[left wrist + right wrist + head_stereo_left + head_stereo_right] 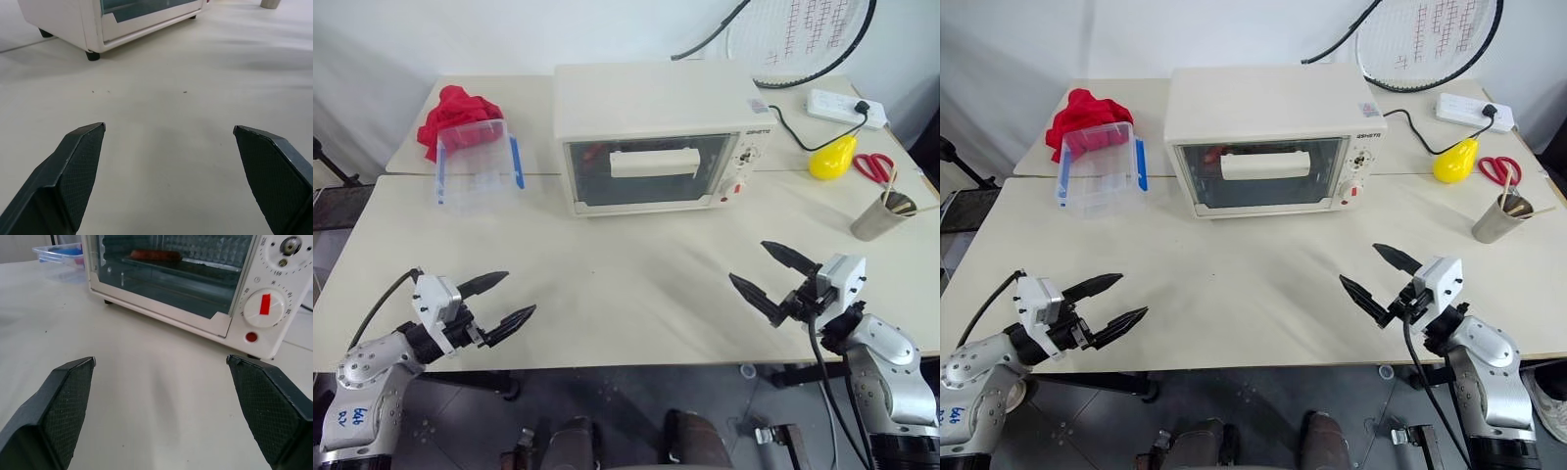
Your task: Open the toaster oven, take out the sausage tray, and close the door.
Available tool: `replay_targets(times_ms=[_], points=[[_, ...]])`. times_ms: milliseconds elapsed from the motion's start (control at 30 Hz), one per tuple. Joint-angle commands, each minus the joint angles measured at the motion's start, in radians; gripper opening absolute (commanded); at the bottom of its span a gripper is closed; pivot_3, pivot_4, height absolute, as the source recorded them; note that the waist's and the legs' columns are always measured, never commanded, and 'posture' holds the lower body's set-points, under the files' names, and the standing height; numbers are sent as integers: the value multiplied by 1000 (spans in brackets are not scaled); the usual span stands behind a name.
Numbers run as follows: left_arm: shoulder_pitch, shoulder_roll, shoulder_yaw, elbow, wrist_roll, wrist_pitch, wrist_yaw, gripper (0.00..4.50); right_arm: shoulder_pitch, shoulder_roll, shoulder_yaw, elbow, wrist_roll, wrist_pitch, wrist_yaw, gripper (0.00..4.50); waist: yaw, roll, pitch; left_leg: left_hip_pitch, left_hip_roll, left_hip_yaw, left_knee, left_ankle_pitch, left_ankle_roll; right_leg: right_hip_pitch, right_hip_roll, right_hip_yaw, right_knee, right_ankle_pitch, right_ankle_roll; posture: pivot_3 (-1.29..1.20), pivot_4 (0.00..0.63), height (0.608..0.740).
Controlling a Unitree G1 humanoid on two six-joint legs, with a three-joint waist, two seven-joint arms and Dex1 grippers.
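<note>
**Oven closed, tray inside, both grippers spread and empty**

The toaster oven (658,135) stands upright near the middle of the cream table (636,284), at the far side of the work area. Its door (646,174) is closed flush against the front, and the long bar handle (653,162) runs level across the upper part of the glass. The knob panel (742,166) is on the oven's right side, with a red-marked knob (264,307) and a small red lamp below it.

The sausage tray (166,265) sits inside the oven behind the glass. One red-orange sausage (155,255) lies on it.

The left gripper (499,302) hovers over the near left part of the table, well apart from the oven. Its two black fingers stand wide apart and hold nothing. The right gripper (769,274) hovers over the near right part of the table, pointing toward the oven. Its fingers are likewise spread wide and empty.

A clear plastic box (476,162) with blue clips stands just left of the oven, with a red cloth (458,110) behind it. To the right of the oven lie a yellow pear-shaped object (831,159), red scissors (873,166) and a metal cup (881,215). A white power strip (845,108) and a racket (803,39) lie at the far right.
</note>
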Motion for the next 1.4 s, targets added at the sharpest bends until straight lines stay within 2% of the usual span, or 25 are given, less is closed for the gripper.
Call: replay_targets(times_ms=[33,200,233,300,367,567,800,1133,1400], points=[[-16,0,-1,-8,16,-39,9,4447,-11,-5,-2,-12,21,6,14,4500,0,0,0,0,0,0,0,0,0,0,0,0,0,0,0,0,150,740],[-44,4,21,-47,-76,83,49,4447,-19,-9,1,-53,70,67,34,4500,0,0,0,0,0,0,0,0,0,0,0,0,0,0,0,0,150,740],[-59,14,34,-55,-116,115,41,4447,-33,-12,3,-76,99,106,29,4500,0,0,0,0,0,0,0,0,0,0,0,0,0,0,0,0,150,740],[-122,53,97,-76,-307,283,58,4447,-128,-5,16,-117,176,218,-22,4500,-2,-1,1,0,1,0,1,0,0,0,0,0,1,0,0,0,150,740],[-173,68,128,-84,-378,335,74,4447,-223,2,27,-123,234,314,-65,4500,-5,0,1,0,3,0,2,1,0,-1,0,2,4,0,0,0,150,740],[-189,80,101,-140,-414,380,37,4447,-419,4,84,-32,208,418,-82,4500,0,1,0,0,0,-1,0,-1,0,-2,0,-1,6,0,-1,0,150,740],[-237,42,48,-141,-375,346,48,4447,-635,34,155,240,59,332,-44,4500,-3,1,0,-1,-1,2,3,-1,0,-2,0,-2,4,0,-1,0,150,740],[-237,12,31,-153,-354,326,68,4447,-691,66,174,318,24,239,82,4500,-7,1,0,-1,-1,4,2,-1,0,-3,1,-2,4,0,-1,0,150,740],[-231,5,42,-138,-355,327,75,4447,-649,74,193,243,50,217,202,4500,-7,1,0,-1,0,3,2,-1,0,-3,1,-2,4,0,-1,0,150,740]])
